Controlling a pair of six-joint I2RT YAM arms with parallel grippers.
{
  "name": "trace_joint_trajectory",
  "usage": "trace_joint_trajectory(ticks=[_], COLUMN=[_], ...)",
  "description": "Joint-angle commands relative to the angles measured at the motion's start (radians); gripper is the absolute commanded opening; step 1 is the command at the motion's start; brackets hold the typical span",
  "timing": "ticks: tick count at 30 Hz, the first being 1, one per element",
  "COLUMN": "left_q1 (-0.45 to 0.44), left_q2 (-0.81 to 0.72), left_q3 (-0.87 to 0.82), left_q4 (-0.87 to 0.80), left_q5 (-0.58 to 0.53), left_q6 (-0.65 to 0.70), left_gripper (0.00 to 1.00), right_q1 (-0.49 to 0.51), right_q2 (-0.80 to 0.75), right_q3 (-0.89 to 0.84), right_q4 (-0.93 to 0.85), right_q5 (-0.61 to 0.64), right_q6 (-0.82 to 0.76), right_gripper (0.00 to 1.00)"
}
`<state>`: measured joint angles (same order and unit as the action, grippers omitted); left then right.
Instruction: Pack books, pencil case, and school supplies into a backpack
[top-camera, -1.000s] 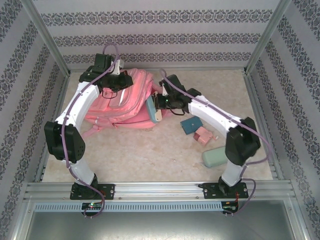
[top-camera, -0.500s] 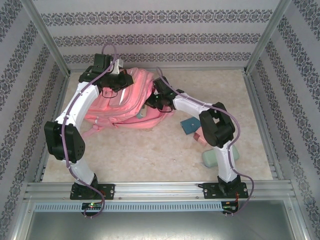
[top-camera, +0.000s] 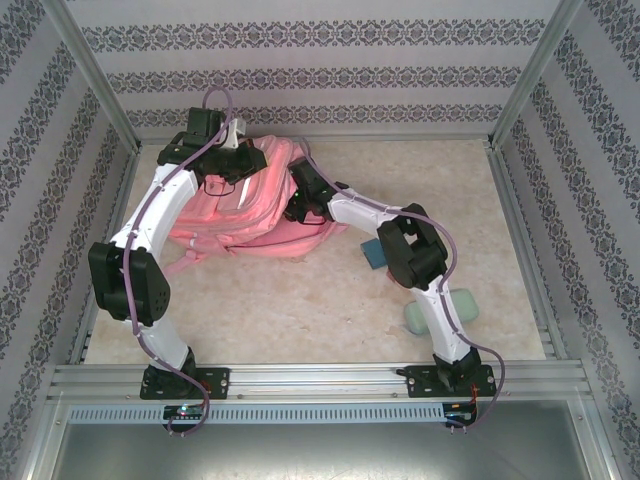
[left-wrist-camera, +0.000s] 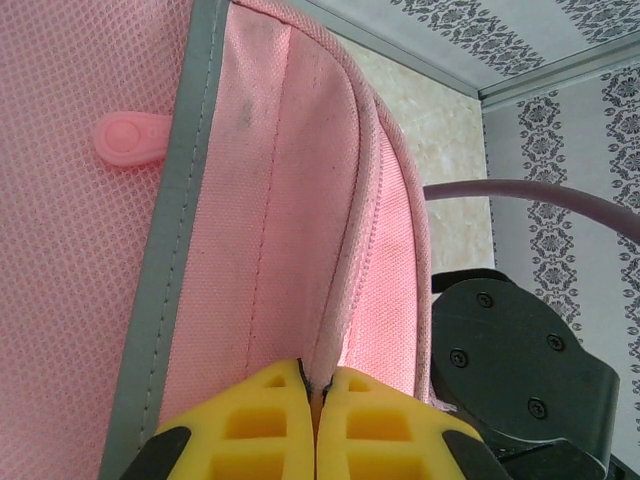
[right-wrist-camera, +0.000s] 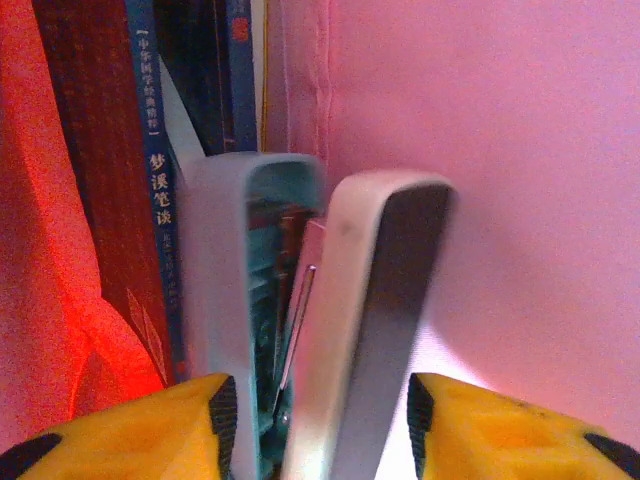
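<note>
The pink backpack (top-camera: 250, 215) lies at the back left of the table. My left gripper (top-camera: 238, 165) is shut on the rim of its opening (left-wrist-camera: 330, 300), with the fabric pinched between the yellow fingers (left-wrist-camera: 260, 420). My right gripper (top-camera: 297, 205) reaches into the opening from the right. Its jaws (right-wrist-camera: 315, 400) stand open around a flat teal-and-white thing (right-wrist-camera: 300, 300), with a gap at the right pad. Whether this is a book or a case I cannot tell. Navy and dark red books (right-wrist-camera: 160, 200) stand upright to its left inside the pink lining (right-wrist-camera: 500, 150).
A mint green pouch (top-camera: 440, 312) lies near the right arm's base. A small teal square pad (top-camera: 375, 255) shows beside the right arm's elbow. Patterned walls and metal posts (top-camera: 515, 85) enclose the table. The right arm's black wrist (left-wrist-camera: 520, 370) sits close beside the backpack's rim.
The right arm has pushed the flat teal-and-white thing from the opening's edge into the backpack, and its jaws have opened. The left gripper has kept its hold.
</note>
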<state>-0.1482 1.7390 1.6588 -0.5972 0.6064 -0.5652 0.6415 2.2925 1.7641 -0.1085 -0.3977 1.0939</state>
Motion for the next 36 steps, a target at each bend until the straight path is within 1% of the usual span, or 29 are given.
trace_joint_trajectory(ticks=[1,4,9,11,14,20,22,23,25,26,27,29,31,36], left_q1=[0.001,0.001,0.001,0.001,0.001,0.002,0.001,0.001,0.001,0.002,0.001,0.001,0.001,0.001], left_q2=[-0.019,-0.016,-0.009,-0.003,0.006,0.029,0.037,0.041,0.045,0.047,0.048,0.051,0.053,0.043], left_q3=[0.023,0.019,0.018,0.018,0.019,0.027,0.036,0.039,0.042,0.042,0.042,0.039,0.038,0.035], left_q4=[0.050,0.042,0.050,0.053,0.058,0.073,0.070,0.069,0.068,0.069,0.069,0.071,0.072,0.065], left_q5=[0.035,0.027,0.032,0.036,0.039,0.053,0.055,0.057,0.060,0.061,0.061,0.064,0.068,0.069], left_q6=[0.014,0.025,0.031,0.033,0.035,0.032,0.035,0.036,0.037,0.037,0.036,0.033,0.031,0.033], left_gripper=[0.00,0.00,0.00,0.00,0.00,0.00,0.00,0.00,0.00,0.00,0.00,0.00,0.00,0.00], right_q1=[0.010,-0.009,-0.040,-0.050,-0.064,-0.113,-0.141,-0.154,-0.186,-0.208,-0.230,-0.287,-0.346,-0.449], right_q2=[-0.081,-0.162,-0.363,-0.445,-0.571,-0.779,-0.831,-0.862,-0.919,-0.946,-0.965,-0.973,-0.957,-0.900], right_q3=[-0.069,-0.134,-0.289,-0.354,-0.454,-0.647,-0.701,-0.730,-0.788,-0.820,-0.851,-0.885,-0.901,-0.910], right_q4=[-0.004,-0.003,-0.053,-0.090,-0.178,-0.390,-0.436,-0.460,-0.477,-0.471,-0.459,-0.467,-0.464,-0.481], right_q5=[0.020,0.032,0.096,0.120,0.188,0.368,0.394,0.416,0.434,0.433,0.429,0.401,0.350,0.377], right_q6=[-0.024,-0.049,-0.149,-0.187,-0.252,-0.331,-0.361,-0.375,-0.411,-0.434,-0.454,-0.481,-0.512,-0.534], right_gripper=[0.55,0.56,0.57,0.57,0.59,0.67,0.68,0.72,0.74,0.78,0.82,0.83,0.86,0.88])
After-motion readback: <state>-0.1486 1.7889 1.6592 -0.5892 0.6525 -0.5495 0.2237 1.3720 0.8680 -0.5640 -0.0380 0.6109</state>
